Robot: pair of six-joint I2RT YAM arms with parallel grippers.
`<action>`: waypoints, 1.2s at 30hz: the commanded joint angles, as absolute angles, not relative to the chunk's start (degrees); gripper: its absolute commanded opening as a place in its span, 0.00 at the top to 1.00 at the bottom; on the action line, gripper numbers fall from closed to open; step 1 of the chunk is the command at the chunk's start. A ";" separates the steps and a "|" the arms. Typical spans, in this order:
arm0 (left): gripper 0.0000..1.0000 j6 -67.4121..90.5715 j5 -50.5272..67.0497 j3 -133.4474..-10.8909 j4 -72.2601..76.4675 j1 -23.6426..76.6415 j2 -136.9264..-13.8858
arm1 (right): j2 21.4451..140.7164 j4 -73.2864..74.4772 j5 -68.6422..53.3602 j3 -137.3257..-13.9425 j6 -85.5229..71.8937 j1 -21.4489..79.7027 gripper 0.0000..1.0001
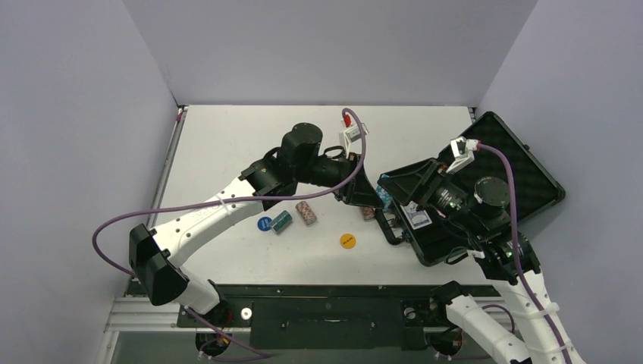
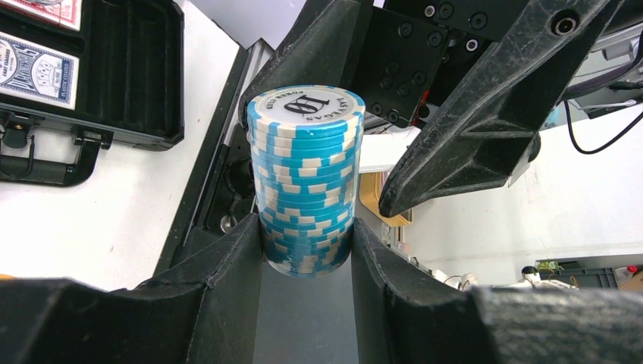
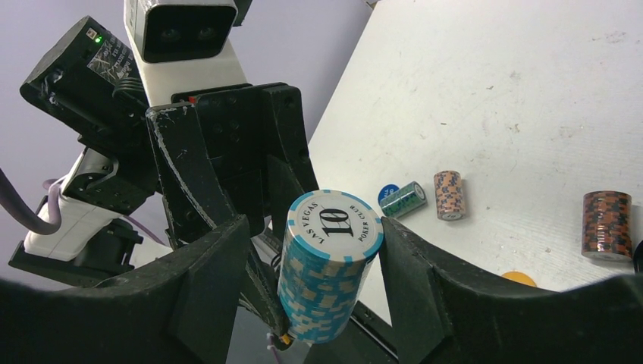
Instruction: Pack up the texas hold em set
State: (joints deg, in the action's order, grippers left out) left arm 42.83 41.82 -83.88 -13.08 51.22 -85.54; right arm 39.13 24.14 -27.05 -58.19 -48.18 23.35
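Left wrist view: the left gripper (image 2: 307,231) pinches the lower end of a blue chip stack (image 2: 305,167), fingers closed to its width. The right gripper (image 3: 315,235) straddles the same stack with its fingers spread wider, just left of the open black case (image 1: 523,171).

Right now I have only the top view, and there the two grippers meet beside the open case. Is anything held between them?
Observer: Yes. The left wrist view shows a light blue chip stack clamped between the left gripper's fingers.
Operator: Is it gripped from the other side too?
Observer: Not yet. In the right wrist view the right gripper straddles the stack, and a gap shows beside one finger.
Operator: Which value is printed on it?
Observer: In the right wrist view the top chip reads 10.
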 commanded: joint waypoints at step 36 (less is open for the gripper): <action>1.00 42.76 42.20 -84.80 -6.32 50.62 -85.44 | 39.59 23.61 -26.31 -58.95 -49.13 23.82 0.46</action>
State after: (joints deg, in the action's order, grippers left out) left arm 42.83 41.17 -83.88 -12.99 50.89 -86.21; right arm 39.22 26.59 -25.98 -58.19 -48.86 23.35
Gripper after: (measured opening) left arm 0.367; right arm 0.555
